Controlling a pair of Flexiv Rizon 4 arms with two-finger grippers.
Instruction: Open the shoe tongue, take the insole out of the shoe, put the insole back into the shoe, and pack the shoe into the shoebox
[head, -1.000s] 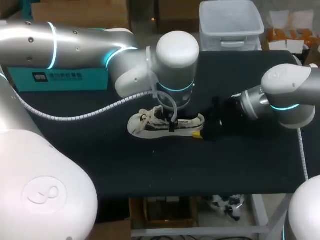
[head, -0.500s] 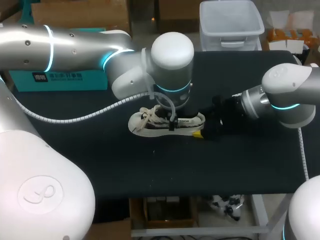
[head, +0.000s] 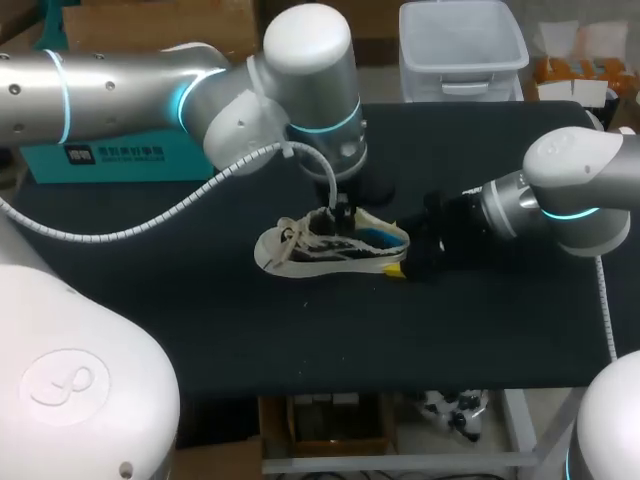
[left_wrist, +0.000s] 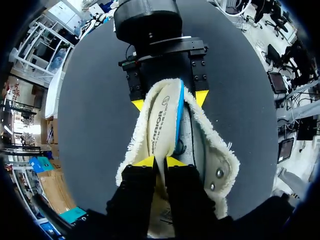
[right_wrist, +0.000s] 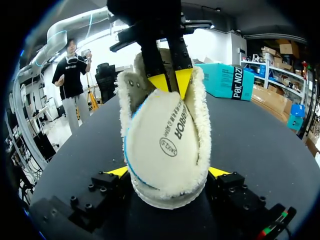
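Cream fleecy shoe (head: 330, 245) on the black worktop (head: 200, 330), heel clamped by the right pincer (right_wrist: 167, 172). Left pincer (left_wrist: 160, 161) pinches the insole (left_wrist: 162, 120), standing partly out of the shoe; replacing and boxing apparently remain.

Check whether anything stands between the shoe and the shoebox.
Only my own left arm: it crosses above the table between the shoe and the teal shoebox, with the left pincer shut on the insole. The right pincer is shut on the shoe.
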